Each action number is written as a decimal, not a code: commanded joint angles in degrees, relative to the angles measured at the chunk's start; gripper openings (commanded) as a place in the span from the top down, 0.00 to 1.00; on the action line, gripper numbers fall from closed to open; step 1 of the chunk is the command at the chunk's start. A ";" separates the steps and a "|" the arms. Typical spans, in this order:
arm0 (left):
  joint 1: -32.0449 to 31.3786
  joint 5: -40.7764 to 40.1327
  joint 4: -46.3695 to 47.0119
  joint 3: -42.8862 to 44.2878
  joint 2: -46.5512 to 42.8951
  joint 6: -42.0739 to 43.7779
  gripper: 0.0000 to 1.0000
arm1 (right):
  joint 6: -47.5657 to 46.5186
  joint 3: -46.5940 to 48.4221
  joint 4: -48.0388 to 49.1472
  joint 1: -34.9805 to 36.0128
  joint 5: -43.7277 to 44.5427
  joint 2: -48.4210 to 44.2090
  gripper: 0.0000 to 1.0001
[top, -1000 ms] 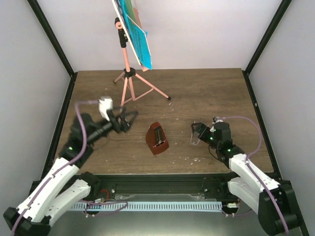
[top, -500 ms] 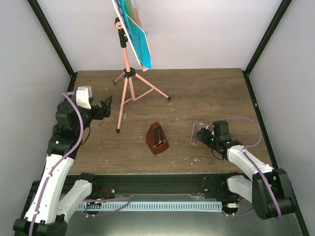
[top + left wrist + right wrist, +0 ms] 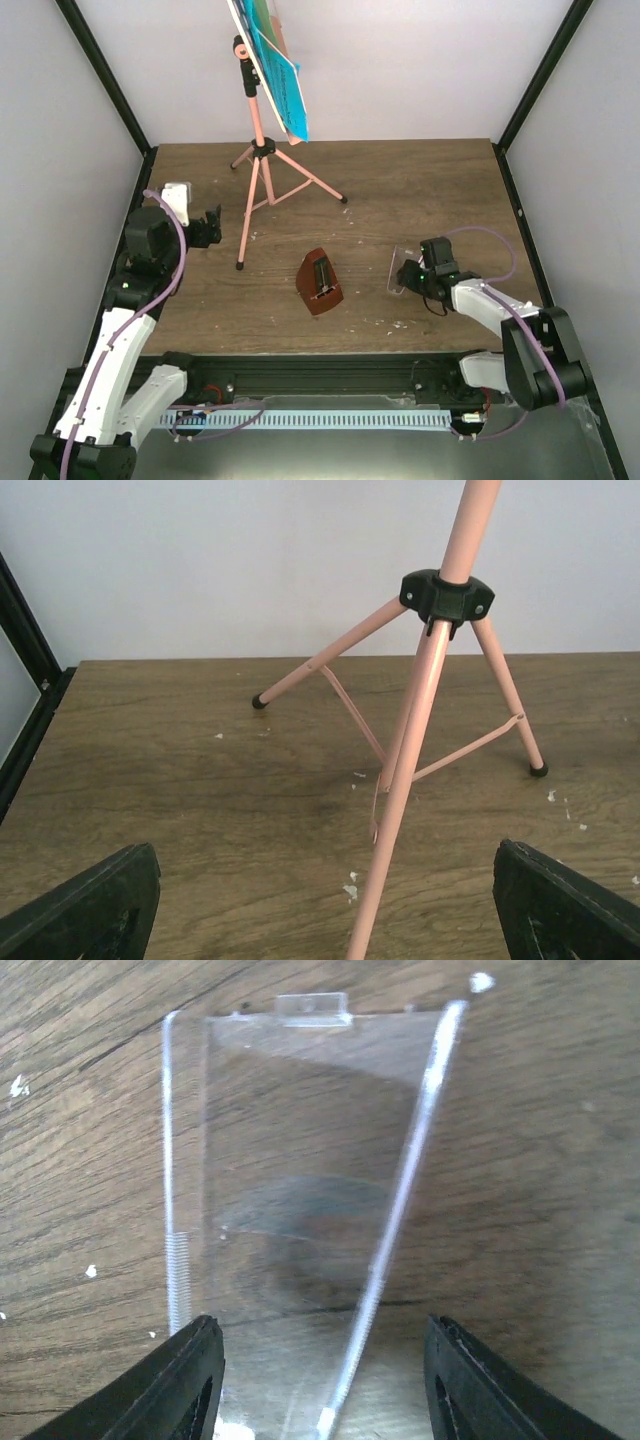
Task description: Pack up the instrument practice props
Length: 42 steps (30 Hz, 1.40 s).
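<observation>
Here the open right end effector point(image 3: 320, 1345) straddles the clear cover point(image 3: 300, 1160), not gripping.

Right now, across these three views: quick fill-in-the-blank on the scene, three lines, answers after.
1. The pink music stand rests on ___ legs.
2. The clear cover of the metronome lies on the table, apart from it, between the fingers of the ___ arm.
3. The left arm's fingers stand ___, facing the stand's legs.
Missing words: three; right; open.
</observation>
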 commanded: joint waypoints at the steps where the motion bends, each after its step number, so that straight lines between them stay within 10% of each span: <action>1: 0.19 -0.73 0.19 -0.72 0.17 1.63 0.08 | -0.63 2.65 -3.00 3.72 4.26 3.61 0.45; 34: 0.20 -0.36 -0.13 -1.51 -0.38 1.59 0.10 | 4.62 1.79 -6.00 7.98 13.63 2.10 0.99; 42: 0.20 -0.37 0.22 -1.94 -0.69 1.42 0.10 | 9.87 -0.99 -5.73 7.66 13.90 -14.12 0.99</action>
